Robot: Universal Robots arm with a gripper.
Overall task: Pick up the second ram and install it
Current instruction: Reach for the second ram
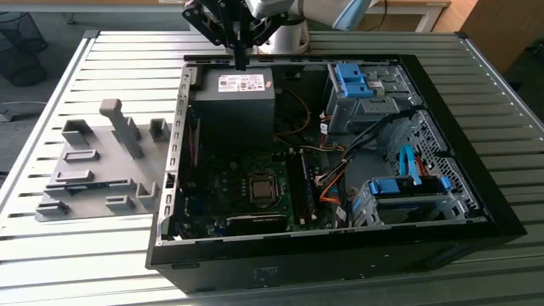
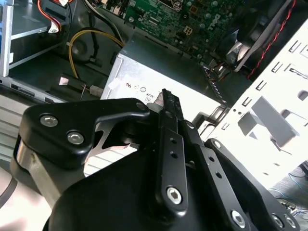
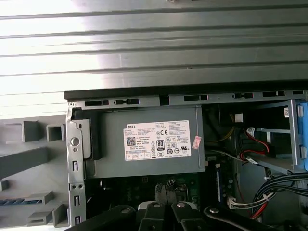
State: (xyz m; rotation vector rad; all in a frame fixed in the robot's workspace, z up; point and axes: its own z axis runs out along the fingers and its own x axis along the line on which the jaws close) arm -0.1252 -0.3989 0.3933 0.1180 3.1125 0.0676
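End effector (image 1: 241,62) closed right up, fingers pressed together, gripping nothing, poised over power supply (image 1: 234,105) at rear edge of case (image 1: 340,255). Ram (image 1: 102,185) well off to one side, lying in gray holder (image 1: 93,143), long axis parallel to that edge. Slatted metal surface (image 1: 102,255) beneath; wire bin (image 1: 17,44) beyond.

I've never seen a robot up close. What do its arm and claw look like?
The arm is pale grey and rounded, with a blue joint cap. Its gripper is matte black: linked angular bars with silver bolt heads, narrowing to slim fingers.
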